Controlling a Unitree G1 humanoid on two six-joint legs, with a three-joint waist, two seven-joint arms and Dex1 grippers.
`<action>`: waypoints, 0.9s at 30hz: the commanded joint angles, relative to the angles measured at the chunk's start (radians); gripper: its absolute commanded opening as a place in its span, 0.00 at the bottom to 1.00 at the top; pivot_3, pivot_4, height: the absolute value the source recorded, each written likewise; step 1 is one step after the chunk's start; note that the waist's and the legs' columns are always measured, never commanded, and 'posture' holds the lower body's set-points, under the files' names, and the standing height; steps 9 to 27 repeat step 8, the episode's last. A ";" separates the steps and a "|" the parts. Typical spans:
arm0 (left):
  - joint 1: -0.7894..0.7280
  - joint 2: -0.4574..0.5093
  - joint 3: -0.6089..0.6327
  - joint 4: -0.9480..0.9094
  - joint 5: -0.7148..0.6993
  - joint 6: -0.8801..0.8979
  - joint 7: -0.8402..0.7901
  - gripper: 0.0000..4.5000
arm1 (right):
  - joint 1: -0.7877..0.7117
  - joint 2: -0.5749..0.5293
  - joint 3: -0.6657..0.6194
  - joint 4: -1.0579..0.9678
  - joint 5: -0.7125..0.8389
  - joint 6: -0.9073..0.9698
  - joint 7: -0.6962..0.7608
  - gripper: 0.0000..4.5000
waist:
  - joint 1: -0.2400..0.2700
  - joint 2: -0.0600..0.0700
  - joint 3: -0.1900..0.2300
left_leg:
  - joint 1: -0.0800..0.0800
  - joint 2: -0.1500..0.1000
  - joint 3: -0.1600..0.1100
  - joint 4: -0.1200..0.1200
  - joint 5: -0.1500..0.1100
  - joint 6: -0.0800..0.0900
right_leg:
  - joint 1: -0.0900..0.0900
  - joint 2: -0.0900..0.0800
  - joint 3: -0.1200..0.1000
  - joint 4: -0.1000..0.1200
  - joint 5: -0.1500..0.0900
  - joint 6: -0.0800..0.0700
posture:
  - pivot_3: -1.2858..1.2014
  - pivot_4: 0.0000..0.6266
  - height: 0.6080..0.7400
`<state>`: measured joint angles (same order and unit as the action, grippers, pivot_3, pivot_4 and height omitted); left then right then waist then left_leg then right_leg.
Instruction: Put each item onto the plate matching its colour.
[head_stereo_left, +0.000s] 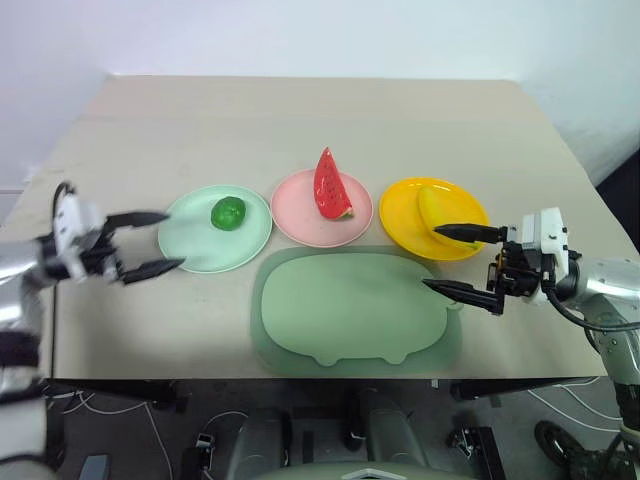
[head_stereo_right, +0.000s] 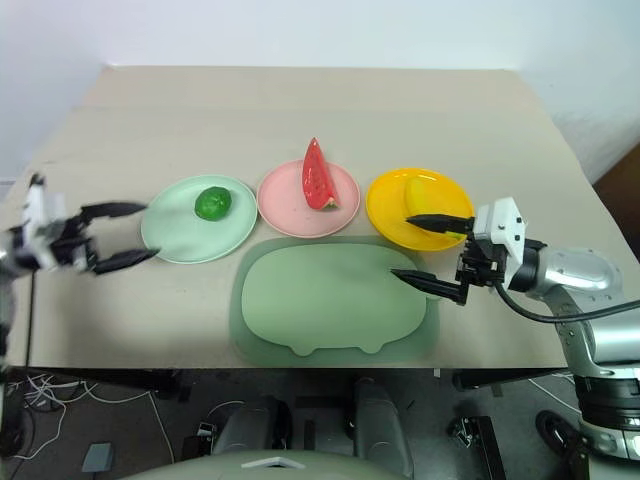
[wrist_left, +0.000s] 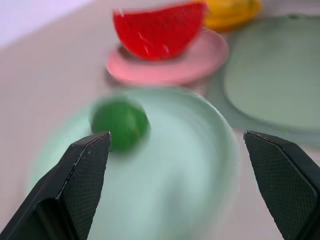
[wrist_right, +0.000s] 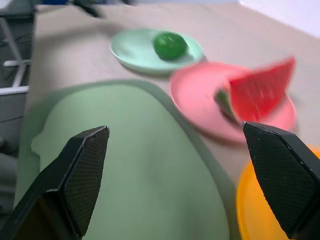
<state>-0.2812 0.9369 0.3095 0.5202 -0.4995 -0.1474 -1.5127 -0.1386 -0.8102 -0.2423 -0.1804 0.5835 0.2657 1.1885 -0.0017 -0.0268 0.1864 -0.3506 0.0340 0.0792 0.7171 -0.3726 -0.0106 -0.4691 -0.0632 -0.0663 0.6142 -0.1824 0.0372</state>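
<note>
The round green fruit (head_stereo_left: 228, 212) lies on the mint green plate (head_stereo_left: 190, 245). On the pink plate (head_stereo_left: 295, 215) the red watermelon wedge (head_stereo_left: 328, 186) stands upright. The yellow banana (head_stereo_left: 434, 210) rests on the orange-yellow plate (head_stereo_left: 400, 205). My left gripper (head_stereo_left: 152, 243) is open and empty, its fingertips at the left rim of the green plate. Over the near rim of the yellow plate and the mat's right edge my right gripper (head_stereo_left: 453, 260) stands open with nothing in it. The left wrist view has the green fruit (wrist_left: 120, 124) ahead between the open fingers.
A large sage-green pig-shaped mat (head_stereo_left: 350, 310) lies in front of the three plates, near the table's front edge. The beige table (head_stereo_left: 300, 120) stretches bare behind the plates. Cables and grey equipment sit on the floor below the front edge.
</note>
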 joint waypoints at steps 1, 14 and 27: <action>0.128 0.029 0.135 -0.070 -0.047 0.010 0.023 0.99 | 0.028 -0.039 -0.046 0.016 -0.025 -0.065 0.039 1.00 | 0.008 0.000 0.000 | 0.000 0.000 0.000 0.000 0.000 0.000 | 0.000 -0.001 0.000 0.000 0.000 0.000 | 0.52 0.24 0.97; 0.367 -0.079 0.246 -0.191 -0.071 0.013 0.128 0.99 | 0.115 -0.059 -0.138 0.123 -0.064 -0.169 0.052 1.00 | 0.020 0.001 0.000 | 0.009 0.000 0.000 -0.001 -0.001 0.002 | 0.009 -0.002 0.001 -0.002 -0.003 -0.002 | 0.52 0.24 0.97; 0.367 -0.079 0.246 -0.191 -0.071 0.013 0.128 0.99 | 0.115 -0.059 -0.138 0.123 -0.064 -0.169 0.052 1.00 | 0.020 0.001 0.000 | 0.009 0.000 0.000 -0.001 -0.001 0.002 | 0.009 -0.002 0.001 -0.002 -0.003 -0.002 | 0.52 0.24 0.97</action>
